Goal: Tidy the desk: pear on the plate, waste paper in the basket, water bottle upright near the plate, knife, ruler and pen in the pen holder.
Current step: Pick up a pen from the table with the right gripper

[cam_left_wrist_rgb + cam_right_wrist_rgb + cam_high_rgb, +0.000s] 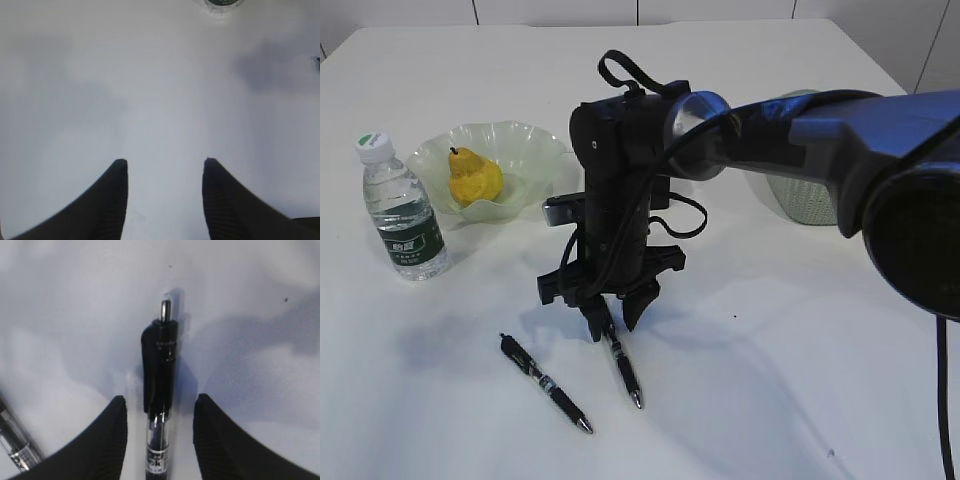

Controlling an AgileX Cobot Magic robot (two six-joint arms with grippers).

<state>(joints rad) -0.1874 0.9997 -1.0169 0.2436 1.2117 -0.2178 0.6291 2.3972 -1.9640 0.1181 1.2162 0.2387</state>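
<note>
My right gripper [612, 325] points down at the desk [770, 380], open, its fingers either side of a black pen [623, 365] lying flat. In the right wrist view that pen [160, 385] lies between the open jaws of the gripper [161, 397], untouched. A second black pen [545, 383] lies to its left. The yellow pear [473, 177] sits in the green plate [535, 140]. The water bottle [404, 210] stands upright beside the plate. My left gripper [165, 161] is open over bare desk. The basket [807, 200] shows behind the right arm. Knife, ruler, waste paper and pen holder are out of view.
The right arm stretches from the right edge across the middle, hiding what lies behind it. The bottle's base [222, 4] shows at the top of the left wrist view. The second pen [12, 442] lies at the lower left of the right wrist view.
</note>
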